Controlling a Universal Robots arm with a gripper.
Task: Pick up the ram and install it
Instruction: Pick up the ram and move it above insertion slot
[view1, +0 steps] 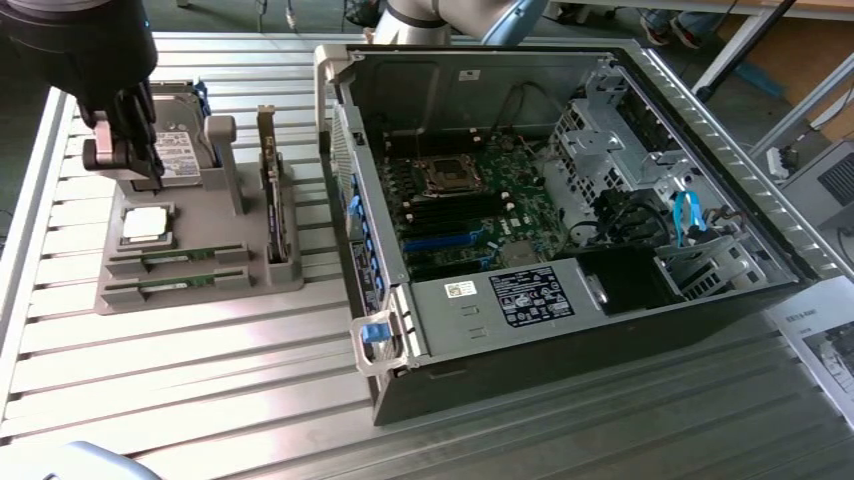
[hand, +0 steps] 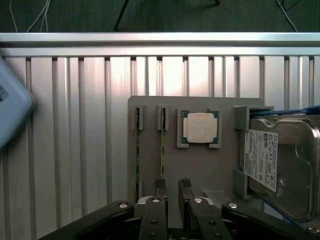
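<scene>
End effector (hand: 173, 186) hung over the grey holder (hand: 220, 170) on the bench (view1: 200, 380). It was released, its fingers (hand: 160, 186) apart with nothing between them. The ram (hand: 162, 150) sat edge-up in its slot in the holder, just beside the processor (hand: 199, 127), with one fingertip above its near end. A second ram stick (hand: 137, 155) lay parallel on its other side. The open computer case (view1: 454, 310) stood at the exterior view's right.

Exterior high oblique, wrist close overhead, both showing holder (view1: 200, 228) (hand: 210, 167)
</scene>
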